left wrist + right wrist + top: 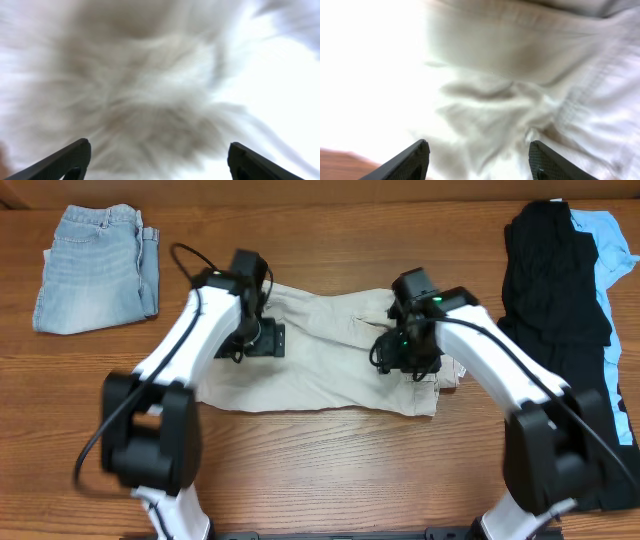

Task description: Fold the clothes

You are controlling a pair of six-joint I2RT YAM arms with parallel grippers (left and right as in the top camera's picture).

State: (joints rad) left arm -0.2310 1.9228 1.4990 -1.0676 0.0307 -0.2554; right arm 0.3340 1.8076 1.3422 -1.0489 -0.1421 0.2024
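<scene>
Beige garment: pale khaki cloth, spread mostly flat and lightly rumpled. It lies directly under both grippers and spans the gap between them.
Its edges: uneven. The near hem runs roughly straight, and a bunched fold sits just outside the right gripper.
Its surface up close: the right wrist view shows soft creases, a puckered ridge just ahead of the fingers and a stitched band off to their right. The left wrist view is too blurred by motion to show more than pale folds.
Folded denim: a light blue, neat rectangle, well apart from the left gripper, on its outer, far side.
Black garment: a dark heap well to the outer side of the right gripper. It lies over a light blue garment that shows along its outer edge.
Table: brown wood with a long grain. It fills the overhead view, and a sliver shows at the lower left of the right wrist view.
Left gripper: the jaws are spread wide with nothing between them. It is low over the beige garment; contact cannot be told through the blur.
Right gripper: the jaws are part open and hold nothing. It is close above the creased cloth, and the fingertips are not seen pinching it.
</scene>
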